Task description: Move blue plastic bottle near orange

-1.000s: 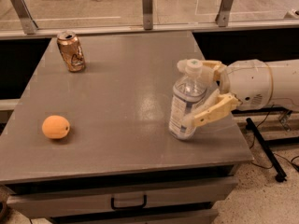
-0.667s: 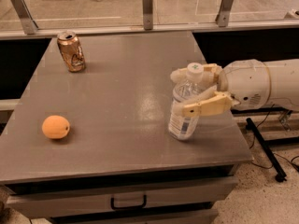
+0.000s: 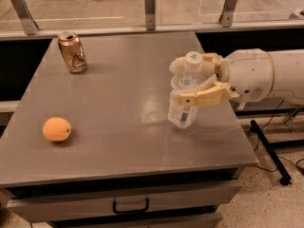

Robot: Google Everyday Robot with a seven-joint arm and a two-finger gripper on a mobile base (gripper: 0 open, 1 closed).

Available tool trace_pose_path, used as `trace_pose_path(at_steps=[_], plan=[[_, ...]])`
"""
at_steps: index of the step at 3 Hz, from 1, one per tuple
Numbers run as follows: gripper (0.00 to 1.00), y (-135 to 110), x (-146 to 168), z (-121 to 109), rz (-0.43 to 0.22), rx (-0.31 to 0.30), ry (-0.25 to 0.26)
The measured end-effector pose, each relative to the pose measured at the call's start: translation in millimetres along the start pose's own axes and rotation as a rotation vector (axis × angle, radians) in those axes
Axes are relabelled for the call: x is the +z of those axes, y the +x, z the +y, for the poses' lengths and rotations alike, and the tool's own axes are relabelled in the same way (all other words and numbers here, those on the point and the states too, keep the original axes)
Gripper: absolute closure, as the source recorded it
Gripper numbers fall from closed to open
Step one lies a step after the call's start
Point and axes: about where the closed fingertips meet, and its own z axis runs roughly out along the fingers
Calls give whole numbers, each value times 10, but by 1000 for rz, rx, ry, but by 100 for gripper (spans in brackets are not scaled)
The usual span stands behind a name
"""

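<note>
The blue plastic bottle, clear with a white cap and a white-and-blue label, stands slightly tilted at the right side of the grey table. My gripper comes in from the right and is shut on the bottle's upper part, one finger in front and one behind. The bottle's base looks at or just above the tabletop. The orange lies at the table's front left, far from the bottle.
A dented gold can stands at the table's back left. A glass railing with metal posts runs behind the table. A drawer with a handle sits under the front edge. Cables and a stand lie on the floor at right.
The gripper with the bottle has shifted slightly left and up, and the front finger sits higher on the bottle. The orange and the can have not moved.
</note>
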Motion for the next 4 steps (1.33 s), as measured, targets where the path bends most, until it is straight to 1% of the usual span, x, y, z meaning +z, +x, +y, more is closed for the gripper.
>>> trace_pose_path(at_steps=[1, 2, 3, 4], plan=[[100, -417, 221, -227, -89, -78, 0], [100, -710, 657, -269, -149, -113, -39], [100, -756, 1225, -200, -137, -128, -86], [100, -574, 1587, -130, -55, -92, -102]])
